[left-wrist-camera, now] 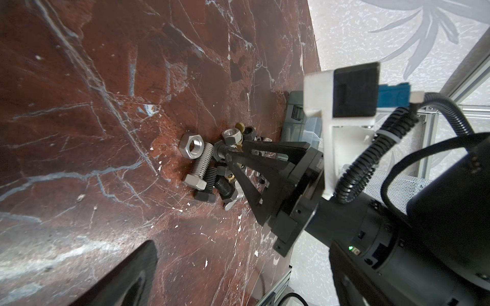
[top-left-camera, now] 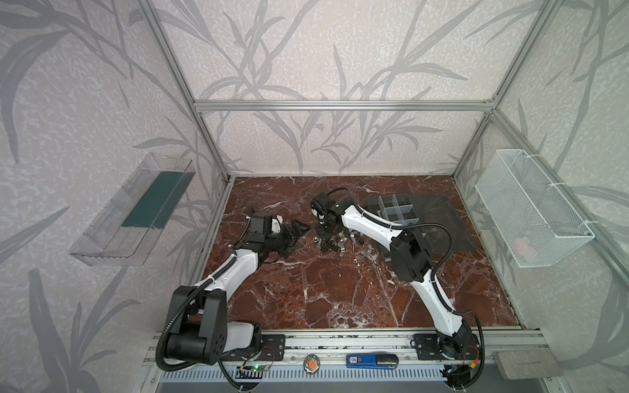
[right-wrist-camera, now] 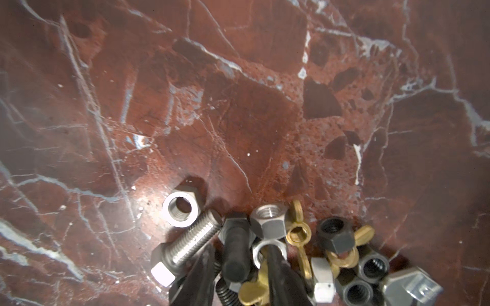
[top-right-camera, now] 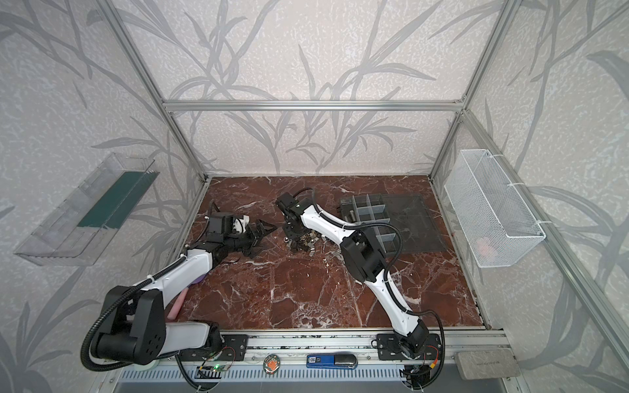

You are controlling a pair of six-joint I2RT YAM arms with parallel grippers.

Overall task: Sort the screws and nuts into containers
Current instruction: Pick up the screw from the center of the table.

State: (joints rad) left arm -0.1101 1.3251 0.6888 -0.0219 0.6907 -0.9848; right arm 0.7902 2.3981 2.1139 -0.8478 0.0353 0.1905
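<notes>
The screws and nuts [top-left-camera: 340, 240] [top-right-camera: 306, 243] lie in one heap mid-table: silver and dark bolts, hex nuts and brass wing nuts [right-wrist-camera: 298, 233]. My right gripper [top-left-camera: 325, 234] [top-right-camera: 292, 234] [left-wrist-camera: 234, 151] [right-wrist-camera: 238, 247] points down into the heap. It is open only narrowly, its fingers on either side of a dark bolt [right-wrist-camera: 234, 233] [left-wrist-camera: 221, 153], with slim gaps showing. One fingertip [right-wrist-camera: 270, 254] sits in a silver nut. My left gripper [top-left-camera: 294, 238] [top-right-camera: 260, 238] hovers wide open and empty just left of the heap. The containers [top-left-camera: 394, 211] [top-right-camera: 367, 211] stand right of the heap.
The organizer's smoky lid [top-left-camera: 439, 217] lies open flat to its right. A white wire basket [top-left-camera: 531, 211] hangs on the right wall and a clear bin [top-left-camera: 132, 211] on the left wall. A large silver nut [right-wrist-camera: 180, 209] and silver bolt [right-wrist-camera: 191, 241] edge the heap.
</notes>
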